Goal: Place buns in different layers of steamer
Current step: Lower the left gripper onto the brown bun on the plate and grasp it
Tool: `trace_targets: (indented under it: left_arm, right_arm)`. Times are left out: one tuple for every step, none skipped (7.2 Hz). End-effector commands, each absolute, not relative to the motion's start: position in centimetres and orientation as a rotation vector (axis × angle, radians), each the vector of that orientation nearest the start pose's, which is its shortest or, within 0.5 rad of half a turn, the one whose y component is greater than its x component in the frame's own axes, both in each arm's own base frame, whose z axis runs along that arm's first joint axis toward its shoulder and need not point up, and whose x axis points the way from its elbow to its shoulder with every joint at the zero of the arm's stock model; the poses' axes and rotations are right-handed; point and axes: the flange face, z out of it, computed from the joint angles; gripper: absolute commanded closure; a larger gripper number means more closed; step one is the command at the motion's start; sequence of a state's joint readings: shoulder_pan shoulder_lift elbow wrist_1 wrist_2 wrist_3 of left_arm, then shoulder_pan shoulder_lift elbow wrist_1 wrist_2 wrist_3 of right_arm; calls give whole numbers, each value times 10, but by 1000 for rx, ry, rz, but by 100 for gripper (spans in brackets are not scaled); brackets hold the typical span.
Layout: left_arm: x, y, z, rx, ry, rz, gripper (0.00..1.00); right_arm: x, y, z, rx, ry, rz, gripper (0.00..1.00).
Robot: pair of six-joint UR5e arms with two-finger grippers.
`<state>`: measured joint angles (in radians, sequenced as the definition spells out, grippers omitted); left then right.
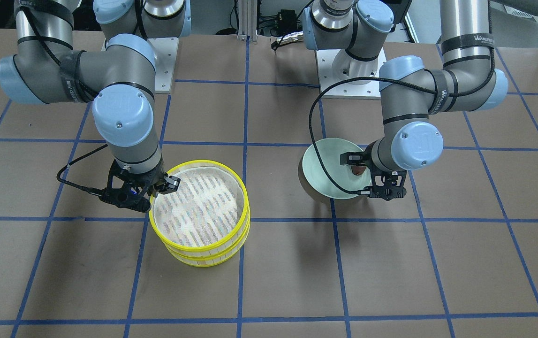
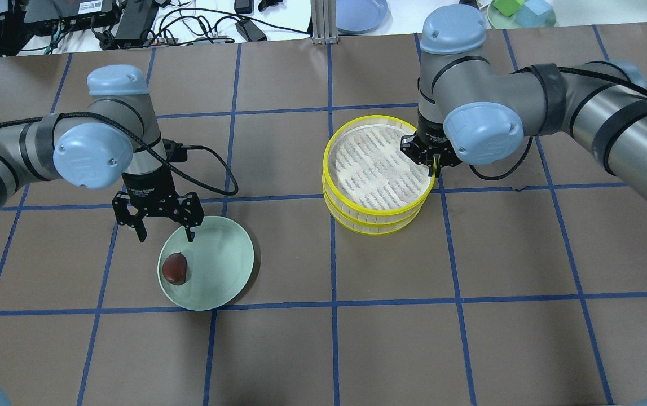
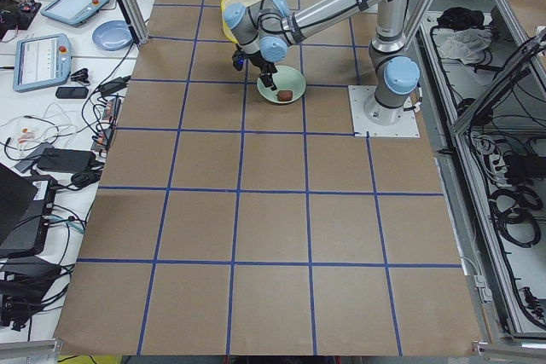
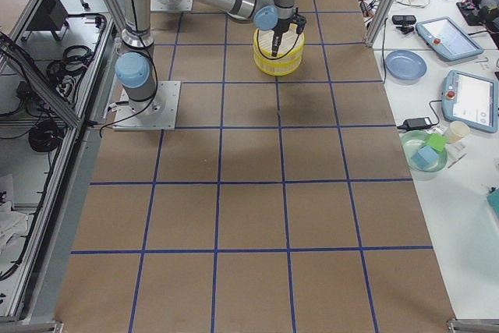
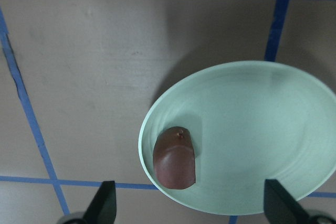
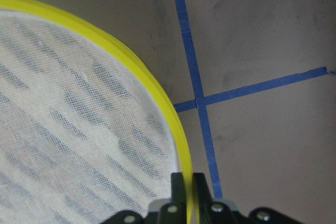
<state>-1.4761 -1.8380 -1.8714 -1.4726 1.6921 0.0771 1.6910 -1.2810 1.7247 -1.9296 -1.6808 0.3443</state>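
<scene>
The dark reddish-brown bun (image 2: 176, 268) lies on the left part of a pale green plate (image 2: 223, 265). My left gripper (image 2: 166, 237) is open and empty, just above the plate's near rim, with the bun (image 5: 175, 158) ahead between its fingers. The two yellow-rimmed steamer trays stand stacked, the top tray (image 2: 379, 118) on the lower tray (image 2: 374, 226). The top tray's white slatted base holds nothing. My right gripper (image 2: 434, 169) is shut on the top tray's yellow rim (image 6: 157, 90) at its right side. The cream-white bun is not in view.
A blue plate (image 2: 360, 11) and a green dish of coloured blocks (image 2: 520, 12) sit beyond the table's far edge, with cables and tablets. Blue tape lines grid the brown table (image 2: 470, 338).
</scene>
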Motion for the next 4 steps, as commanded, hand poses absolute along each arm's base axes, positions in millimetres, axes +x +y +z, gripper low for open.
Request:
trace_targets:
  left_arm:
    - [-78,-488,202,45,2958,812,0]
    - [-79,-489,196,44,2958,830,3]
    - [-79,-489,186,44,2952,862,6]
    - [-78,-490,179,37,2950,874,6]
  right_arm:
    - [189,-547,293,362,3255,102,72]
    - [188,-547,291,344,3265,113,27]
    - [182,-547,291,258,3338,111,0]
    - [182,-547,291,239,3343,112,0]
